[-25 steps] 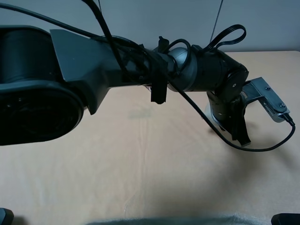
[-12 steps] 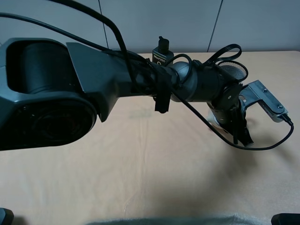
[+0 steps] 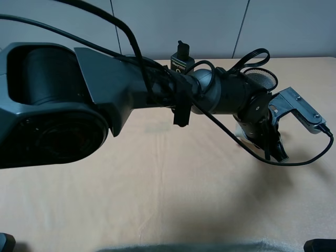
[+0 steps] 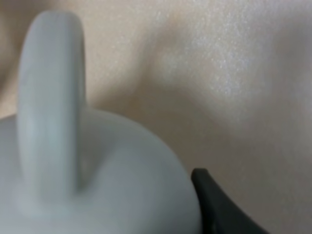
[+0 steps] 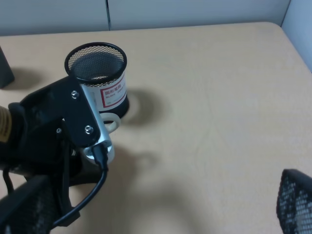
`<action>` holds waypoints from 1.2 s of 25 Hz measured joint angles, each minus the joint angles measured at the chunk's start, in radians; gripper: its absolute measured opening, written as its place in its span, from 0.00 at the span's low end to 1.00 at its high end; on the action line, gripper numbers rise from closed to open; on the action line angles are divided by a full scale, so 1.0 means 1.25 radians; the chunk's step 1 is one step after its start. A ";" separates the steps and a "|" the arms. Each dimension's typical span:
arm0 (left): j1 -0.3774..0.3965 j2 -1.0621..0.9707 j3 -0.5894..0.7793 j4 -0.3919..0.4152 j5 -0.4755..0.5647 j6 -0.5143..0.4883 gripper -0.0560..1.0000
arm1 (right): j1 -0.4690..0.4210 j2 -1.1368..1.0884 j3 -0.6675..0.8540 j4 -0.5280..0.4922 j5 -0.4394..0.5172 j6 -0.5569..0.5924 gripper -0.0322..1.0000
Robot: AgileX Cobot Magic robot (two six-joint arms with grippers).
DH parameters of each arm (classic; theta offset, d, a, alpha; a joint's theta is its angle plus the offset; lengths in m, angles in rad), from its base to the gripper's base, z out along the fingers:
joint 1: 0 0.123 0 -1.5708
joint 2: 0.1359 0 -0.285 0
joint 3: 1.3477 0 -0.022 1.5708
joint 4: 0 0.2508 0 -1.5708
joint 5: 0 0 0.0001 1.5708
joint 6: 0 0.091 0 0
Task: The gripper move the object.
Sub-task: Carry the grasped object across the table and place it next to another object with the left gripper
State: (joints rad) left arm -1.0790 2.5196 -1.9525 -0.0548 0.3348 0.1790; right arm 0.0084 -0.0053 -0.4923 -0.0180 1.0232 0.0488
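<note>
Across tan tabletop (image 3: 157, 199), white teapot (image 4: 122, 195), mesh cup (image 5: 100, 78); grey wall (image 3: 294, 26) behind

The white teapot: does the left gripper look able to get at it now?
Probably yes. The left gripper hangs right at the teapot, which fills its wrist view, with nothing between them. The mesh cup stands close beside the teapot, so room on that side looks tight.

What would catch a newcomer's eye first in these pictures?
The bulky black arm fills the left and middle of the high view, reaching across to the right side of the tan table. Its gripper is down at a small white teapot, which sits close beside a black mesh cup. In the left wrist view the teapot's loop handle looms large and blurred.
</note>
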 joint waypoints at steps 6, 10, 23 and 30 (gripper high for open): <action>0.000 0.000 0.000 -0.001 -0.007 0.000 0.61 | 0.000 0.000 0.000 0.000 0.000 0.000 0.70; 0.000 0.000 0.000 -0.001 -0.007 0.000 0.77 | 0.000 0.000 0.000 0.000 0.000 0.000 0.70; 0.000 -0.008 0.000 -0.001 -0.001 0.000 0.95 | 0.000 0.000 0.000 0.001 0.000 0.000 0.70; 0.000 -0.027 0.000 -0.001 0.024 0.000 0.95 | 0.000 0.000 0.000 0.001 -0.001 0.000 0.70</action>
State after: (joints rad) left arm -1.0790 2.4857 -1.9525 -0.0556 0.3644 0.1787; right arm 0.0084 -0.0053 -0.4923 -0.0173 1.0222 0.0488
